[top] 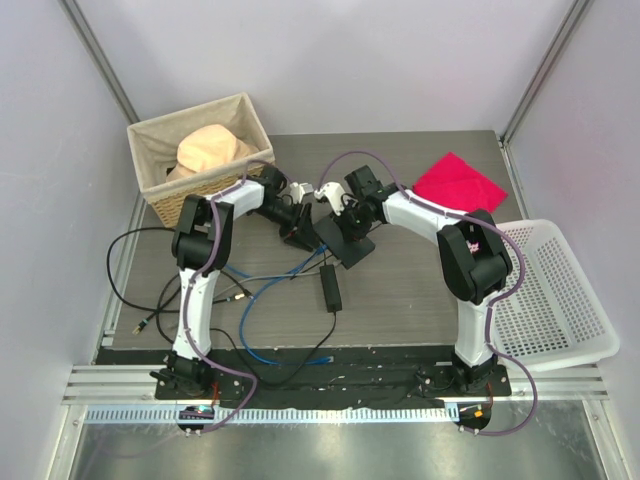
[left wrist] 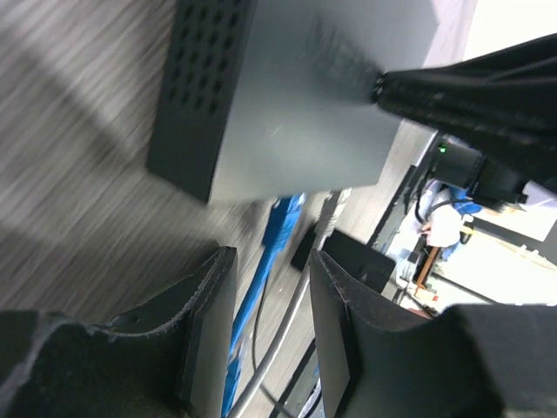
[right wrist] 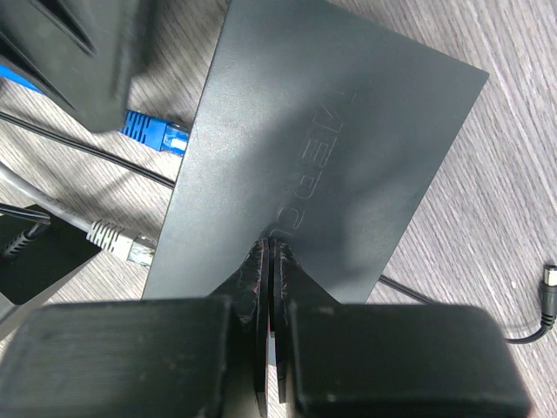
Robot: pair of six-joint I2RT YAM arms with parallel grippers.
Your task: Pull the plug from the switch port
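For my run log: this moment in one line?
blue plastic plug: in port of flat matte-black switch box | left gripper: open, facing plug | right gripper: shut, tips on switch

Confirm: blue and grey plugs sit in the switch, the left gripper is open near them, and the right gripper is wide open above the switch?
No. The right gripper is shut, jaws together, tips on top of the switch, as the right wrist view shows. The rest holds: the blue plug and grey plug sit in its edge, and the left gripper is open near them.
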